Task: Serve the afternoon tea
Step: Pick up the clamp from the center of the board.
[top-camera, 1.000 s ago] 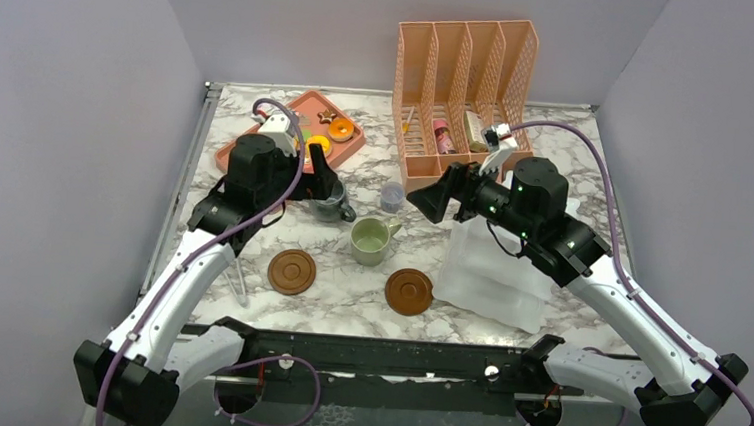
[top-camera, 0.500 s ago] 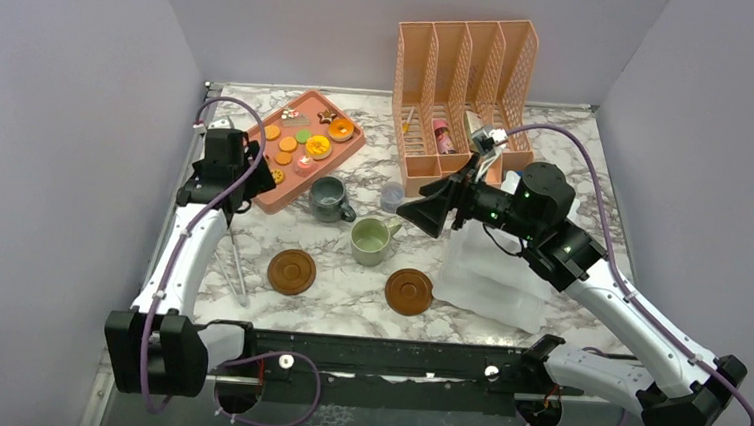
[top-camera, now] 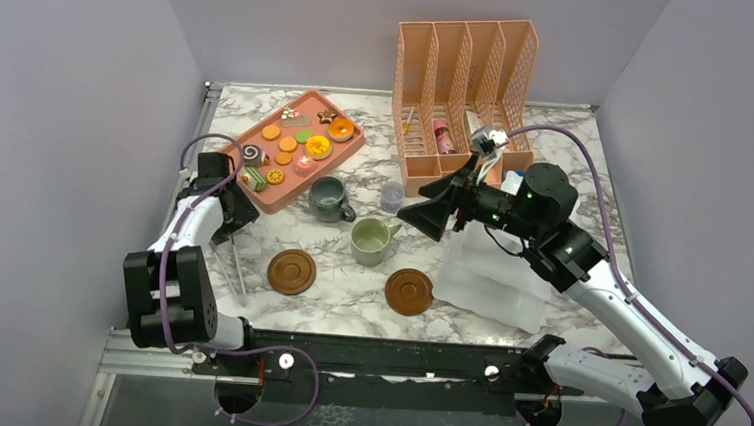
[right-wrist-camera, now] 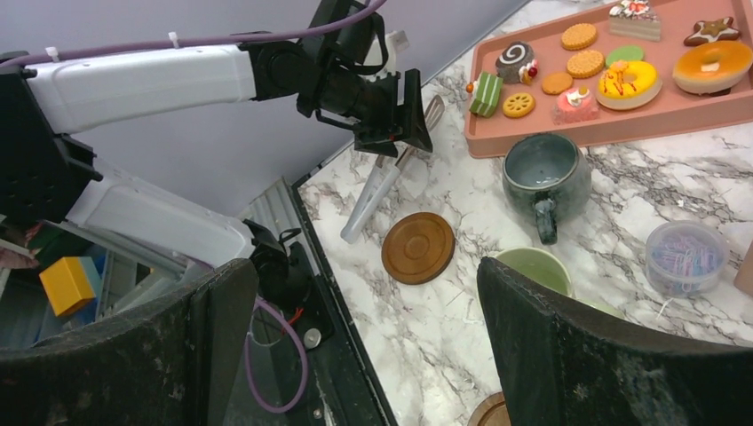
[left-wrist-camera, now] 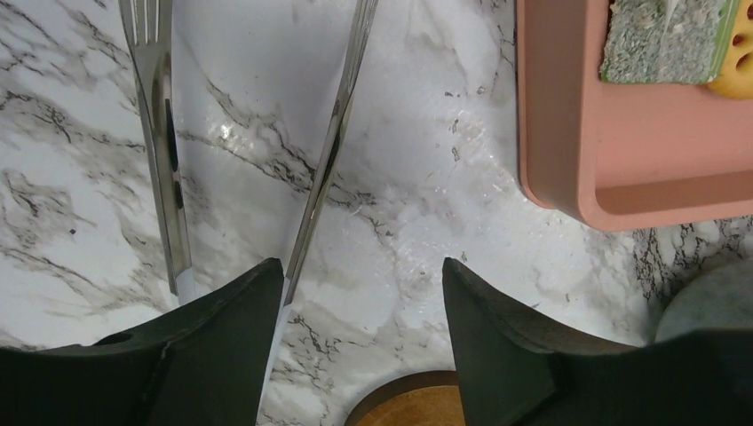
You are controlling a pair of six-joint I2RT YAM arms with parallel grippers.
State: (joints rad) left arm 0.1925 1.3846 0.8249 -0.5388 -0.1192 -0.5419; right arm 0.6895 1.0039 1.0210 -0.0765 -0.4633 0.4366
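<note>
left fingers (left-wrist-camera: 497, 346) spread, grasping nothing | tongs (left-wrist-camera: 165, 142) flat on tabletop (left-wrist-camera: 426, 177), long axis running straight ahead, offset left of the gap | toy cookies (right-wrist-camera: 585, 63) on tray (left-wrist-camera: 568, 133), ahead-right | right fingers (right-wrist-camera: 568, 355) spread, empty, farther from the tongs

**Left tool over the tongs, jaws apart**

Your left tool (left-wrist-camera: 360, 266) hangs above the marble worktop (left-wrist-camera: 426, 177), gripping nothing. Steel tongs (left-wrist-camera: 169, 177) lie left, one arm running under your left finger. Pink tray (left-wrist-camera: 568, 160) corner upper right, green cake (left-wrist-camera: 666, 44) aboard. Brown coaster (left-wrist-camera: 404, 404) edge below.
</note>
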